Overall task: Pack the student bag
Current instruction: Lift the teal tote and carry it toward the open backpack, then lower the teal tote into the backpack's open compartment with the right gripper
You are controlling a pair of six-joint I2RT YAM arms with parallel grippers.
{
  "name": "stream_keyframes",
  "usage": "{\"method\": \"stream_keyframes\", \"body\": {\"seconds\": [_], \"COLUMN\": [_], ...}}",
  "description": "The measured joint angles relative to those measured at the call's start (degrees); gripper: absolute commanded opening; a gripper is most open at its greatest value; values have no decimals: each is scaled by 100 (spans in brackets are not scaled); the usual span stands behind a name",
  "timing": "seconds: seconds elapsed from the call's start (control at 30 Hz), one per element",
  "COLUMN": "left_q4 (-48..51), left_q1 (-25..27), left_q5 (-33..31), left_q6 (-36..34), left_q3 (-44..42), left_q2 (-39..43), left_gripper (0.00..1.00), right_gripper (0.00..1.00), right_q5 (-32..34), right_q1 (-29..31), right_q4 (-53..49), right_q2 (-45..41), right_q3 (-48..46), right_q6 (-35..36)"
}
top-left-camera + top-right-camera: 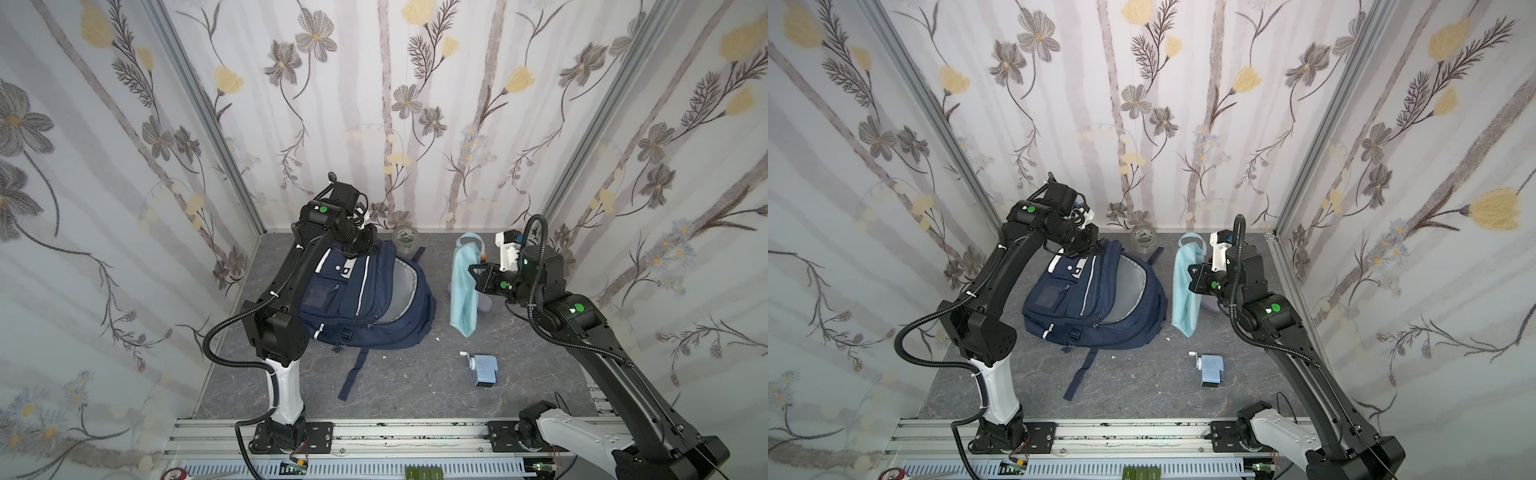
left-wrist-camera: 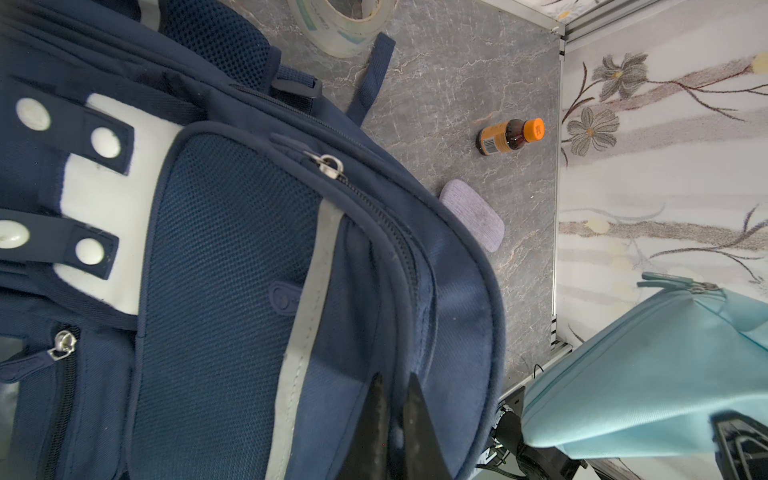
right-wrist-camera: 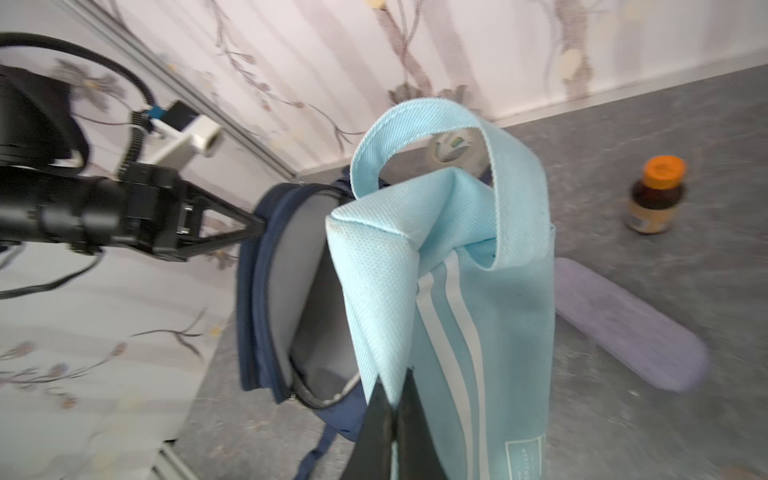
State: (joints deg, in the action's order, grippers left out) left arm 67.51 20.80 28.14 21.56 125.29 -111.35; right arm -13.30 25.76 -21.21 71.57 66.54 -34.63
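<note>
- Student bag (image 1: 328, 303): navy, white patches, grey stripe trim.
- Tote (image 1: 463, 291): pale blue, two white stripes.
- Bottle (image 2: 509, 136): brown, orange cap.
- Bench (image 1: 415, 386): grey, marbled.

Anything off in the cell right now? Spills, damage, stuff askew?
Nothing spilled or damaged. Only oddities: small white scraps on the mat between the student bag and the blue sharpener, and one bag strap trailing loose toward the rail. The brown bottle stands upright.
</note>
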Motion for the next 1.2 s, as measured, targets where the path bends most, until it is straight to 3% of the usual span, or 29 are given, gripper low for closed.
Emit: {"method": "stream_keyframes", "body": {"seconds": [0.2,0.43,0.63,1.2], "left_q4": [20,-11,-94,-282], "left_q1": [61,114,192,271], "left_q5": [0,44,72,133], "left_q6": [96,238,286,435], "left_q3": [-22,-181,-251,-210], "left_q2": [127,310,332,297], "left_gripper": [0,0,0,0], "right_gripper": [0,0,0,0], "right_q5": [-531,-643,-741,-643], "right_q1": [590,765,946,1499], "right_q4": [1882,3624,4310,5792], "right_q2": [892,2262,3158,4868], "right_q3": [-127,-514,-634,341], "right_q6": [-1263,-2424,-3281,-4996]}}
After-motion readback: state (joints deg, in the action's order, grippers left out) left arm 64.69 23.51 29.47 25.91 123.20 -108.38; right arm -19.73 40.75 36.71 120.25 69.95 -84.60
